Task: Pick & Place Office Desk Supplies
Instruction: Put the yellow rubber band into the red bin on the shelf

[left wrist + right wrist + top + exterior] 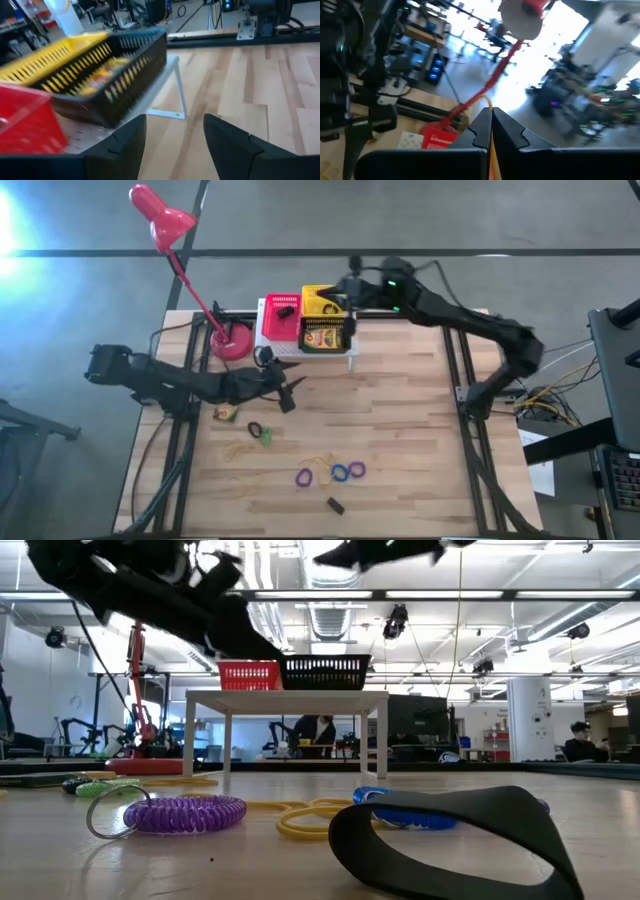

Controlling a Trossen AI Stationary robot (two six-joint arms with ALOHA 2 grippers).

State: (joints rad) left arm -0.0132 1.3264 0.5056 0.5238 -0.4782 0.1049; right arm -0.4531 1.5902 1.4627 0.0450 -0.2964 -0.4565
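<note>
Our right gripper (352, 288) hangs over the far end of the white perforated rack (352, 352), above the yellow basket, its fingers (507, 131) pressed tight together; a thin yellow strip shows between them in the right wrist view, and we cannot tell what it is. Our left gripper (290, 388) hovers just in front of the rack, fingers (125, 140) spread with nothing between them. In the black basket lies a yellow-and-green crayon box (322, 337), beside the red basket (280, 320). A red desk lamp (160, 220) stands at the rack's left. Nearer us on the table (420, 450) lie a small crayon box (226, 413), tan rubber bands (240, 450), a green loop (265, 437), a purple loop (304, 477), blue loops (347, 472) and a wide black band bent in a loop.
</note>
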